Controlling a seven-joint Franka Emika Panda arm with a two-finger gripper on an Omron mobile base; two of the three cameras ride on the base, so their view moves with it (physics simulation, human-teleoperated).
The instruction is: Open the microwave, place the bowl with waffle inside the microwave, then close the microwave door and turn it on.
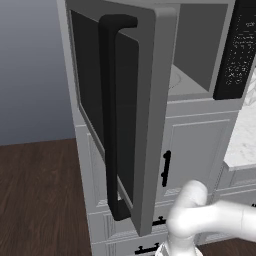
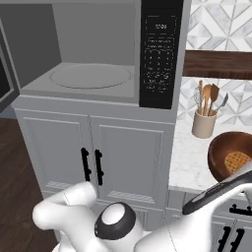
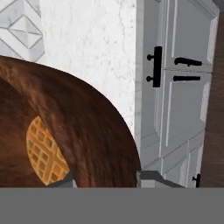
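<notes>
Large grey boxy microwave (image 2: 93, 54): grey-framed dark-glass door (image 1: 125, 110) swung open, cavity bare. Round reddish-brown bowl (image 2: 231, 156) holding tan grid-patterned waffle (image 2: 237, 161), right of microwave above white marble worktop (image 2: 189, 157). Hand (image 3: 105, 181) clenched on bowl rim.

We see the bowl (image 3: 83, 127) close up, the waffle (image 3: 43, 151) inside it, above a white marble counter (image 3: 96, 48) beside grey cabinet doors (image 3: 183, 100) with black handles (image 3: 156, 66).

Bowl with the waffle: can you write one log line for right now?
door: open | microwave: nothing inside | bowl: lifted, rim between fingers | waffle: in bowl
</notes>
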